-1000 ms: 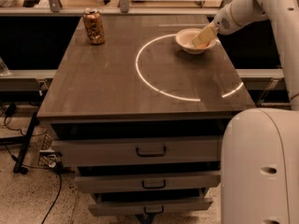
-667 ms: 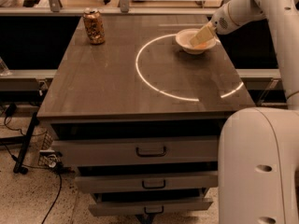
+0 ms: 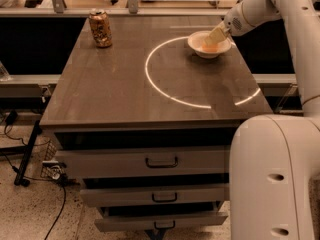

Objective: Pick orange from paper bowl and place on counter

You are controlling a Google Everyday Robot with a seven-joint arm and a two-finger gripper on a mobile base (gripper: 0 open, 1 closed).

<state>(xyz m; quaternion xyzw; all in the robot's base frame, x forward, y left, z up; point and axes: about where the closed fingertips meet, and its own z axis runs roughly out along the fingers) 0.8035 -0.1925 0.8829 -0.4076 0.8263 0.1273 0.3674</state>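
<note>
The white paper bowl [image 3: 209,46] stands at the far right of the grey-brown counter [image 3: 125,84], just inside the bright white ring [image 3: 165,91]. The orange [image 3: 210,48] lies in the bowl; only a small orange patch shows below the fingers. My gripper [image 3: 216,36] reaches in from the right and points down into the bowl, right over the orange.
A gold-brown drink can [image 3: 100,28] stands at the counter's far left corner. Grey drawers with dark handles [image 3: 161,162] are below the top. My white base [image 3: 275,179] fills the lower right. A glass rail runs behind the counter.
The gripper has stayed in the bowl over the orange, shifting only slightly. The bowl and can have not moved.
</note>
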